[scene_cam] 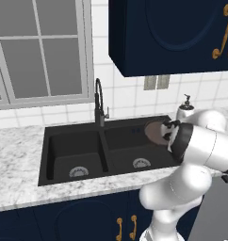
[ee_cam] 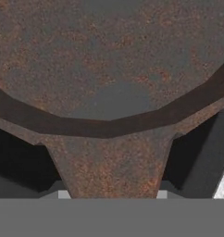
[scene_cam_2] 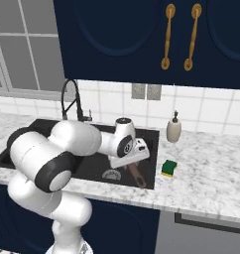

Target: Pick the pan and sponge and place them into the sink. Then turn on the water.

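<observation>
Hand view: fingers point(ee_cam: 64, 194) clamp pan point(ee_cam: 109, 60) handle.

One small round rusty reddish-brown frying pan point(scene_cam: 156, 132) is showing, and one small yellow sponge with a green layer point(scene_cam_2: 168, 167) is lying on the speckled grey-white stone bench point(scene_cam_2: 211, 173). One black double-basin sink point(scene_cam: 73, 153) is sitting in the bench, holding two basins and two round silver drains. One tall black arched faucet point(scene_cam: 99, 103) is standing behind it and one white soap dispenser bottle point(scene_cam_2: 174, 128) is standing to the right of it.
</observation>
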Robot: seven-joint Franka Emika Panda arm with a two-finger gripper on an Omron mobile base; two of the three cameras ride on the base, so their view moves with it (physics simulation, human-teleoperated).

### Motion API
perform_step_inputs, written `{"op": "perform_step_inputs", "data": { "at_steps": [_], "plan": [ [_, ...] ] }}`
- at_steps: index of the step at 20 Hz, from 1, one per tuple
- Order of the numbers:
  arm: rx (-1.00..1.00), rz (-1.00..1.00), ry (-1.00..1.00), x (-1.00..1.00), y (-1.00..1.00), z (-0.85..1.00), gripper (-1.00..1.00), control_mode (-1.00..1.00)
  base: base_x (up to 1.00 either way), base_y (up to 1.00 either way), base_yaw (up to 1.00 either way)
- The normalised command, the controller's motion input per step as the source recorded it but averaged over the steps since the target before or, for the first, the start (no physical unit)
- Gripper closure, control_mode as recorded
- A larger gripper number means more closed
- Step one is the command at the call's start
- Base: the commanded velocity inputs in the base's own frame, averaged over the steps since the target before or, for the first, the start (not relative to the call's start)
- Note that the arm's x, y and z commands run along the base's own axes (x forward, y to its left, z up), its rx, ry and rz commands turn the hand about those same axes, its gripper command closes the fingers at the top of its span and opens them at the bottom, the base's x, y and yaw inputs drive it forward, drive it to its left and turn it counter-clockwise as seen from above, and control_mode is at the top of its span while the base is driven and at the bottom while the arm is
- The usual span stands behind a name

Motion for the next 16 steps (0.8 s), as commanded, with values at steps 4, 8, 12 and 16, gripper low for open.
{"op": "perform_step_inputs", "data": {
  "at_steps": [4, 8, 12, 16],
  "plan": [
    [-0.05, 0.42, 0.06, 0.02, 0.12, 0.0, 1.0, -1.0, 0.0, 0.0, 0.0],
    [0.0, 0.28, 0.07, 0.08, 0.4, 0.0, 1.0, -1.0, 0.0, 0.0, 0.0],
    [-0.06, 0.15, 0.13, 0.23, 0.5, -0.07, 1.0, -1.0, 0.0, 0.0, 0.0],
    [-0.05, 0.07, 0.16, 0.41, 0.35, -0.17, 1.0, -1.0, 0.0, 0.0, 0.0]
  ]
}}
